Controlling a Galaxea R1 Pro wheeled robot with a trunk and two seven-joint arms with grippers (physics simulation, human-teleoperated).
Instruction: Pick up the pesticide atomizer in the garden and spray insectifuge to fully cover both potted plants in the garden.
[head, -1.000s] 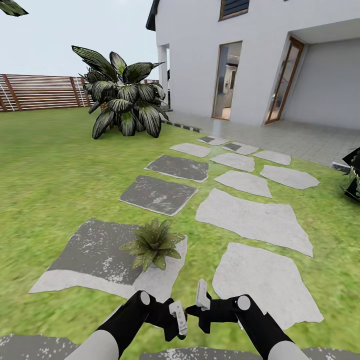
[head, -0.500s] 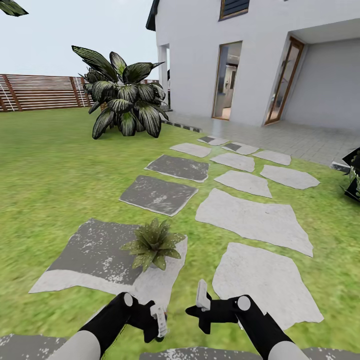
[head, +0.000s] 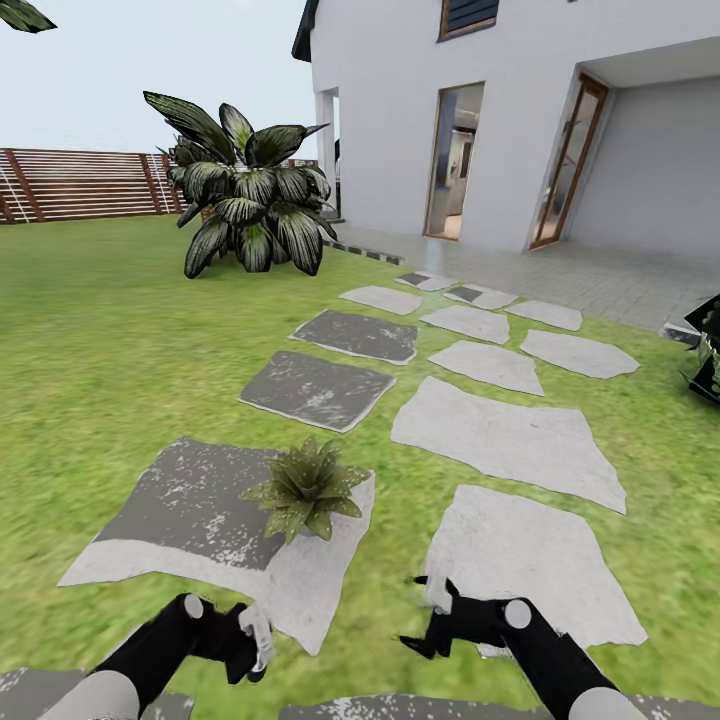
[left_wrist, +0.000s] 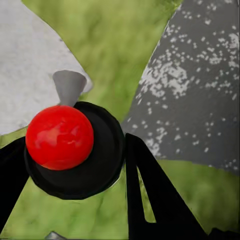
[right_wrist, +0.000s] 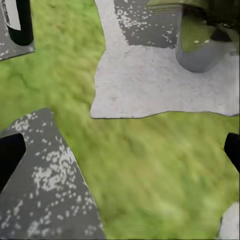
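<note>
Between the fingers (left_wrist: 145, 195) of the left claw (head: 254, 640) sits the pesticide atomizer (left_wrist: 60, 137), seen end-on in the left wrist view: a red knob on a round black cap, with a grey cone nozzle sticking out past it. The black cap meets a finger on each side, so I judge the left claw to be pinching the atomizer, with the nozzle pointing out over the lawn (head: 100, 350) and a stepping stone (head: 190, 510).

The right claw (head: 413, 612) is spread wide and carries nothing. Its two fingers stand far apart in the right wrist view, with only grass and stone between them.

Ahead of both claws, nearer the left one, a potted plant (head: 305, 490) stands on the pale corner of the speckled stepping stone. In the right wrist view its round grey pot (right_wrist: 200, 52) is close in front of the right claw. Whether any insectifuge lies on the leaves is too fine to tell.

The pick-up looks done, and the step in hand appears to be lining up for the first spray. Both claws hang low, below the level of the rosette and short of it. The next move calls for lowering both claws and drawing them back, away from the plant, before turning the grey nozzle onto the leaves. The spray then needs to sweep across the whole rosette, not strike a single spot. The right claw should keep out of the spray line.
</note>
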